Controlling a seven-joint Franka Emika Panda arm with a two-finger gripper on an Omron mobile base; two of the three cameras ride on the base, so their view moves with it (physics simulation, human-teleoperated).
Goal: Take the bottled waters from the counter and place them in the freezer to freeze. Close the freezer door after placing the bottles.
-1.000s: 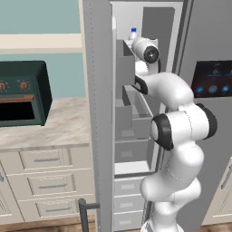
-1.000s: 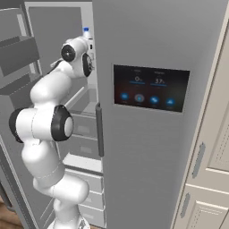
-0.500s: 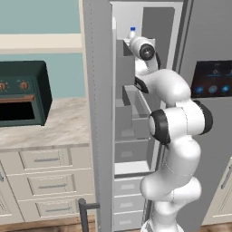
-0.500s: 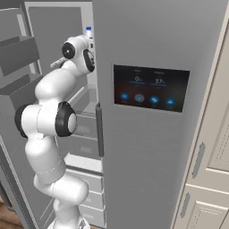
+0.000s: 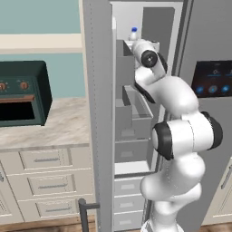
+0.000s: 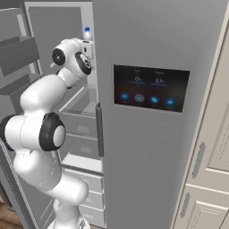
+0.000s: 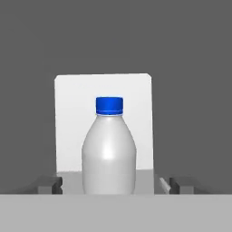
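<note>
Directly ahead of my hand (image 7: 110, 186), on the upper freezer (image 5: 136, 90) shelf, the white bottle (image 7: 108, 152) stands upright between fingers (image 7: 50, 185) spread clear of its sides, so I judge a straight pull-back is next.

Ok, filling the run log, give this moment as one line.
stage: placing | tool: open, astride bottle | whitish bottle: upright in freezer | freezer door: open

The white arm (image 5: 181, 136) reached up into the open freezer (image 5: 136, 113), a blue-capped bottle (image 5: 133, 34) upright behind its wrist, while a green oven (image 5: 20, 93) sat on the counter (image 5: 54, 131).
</note>
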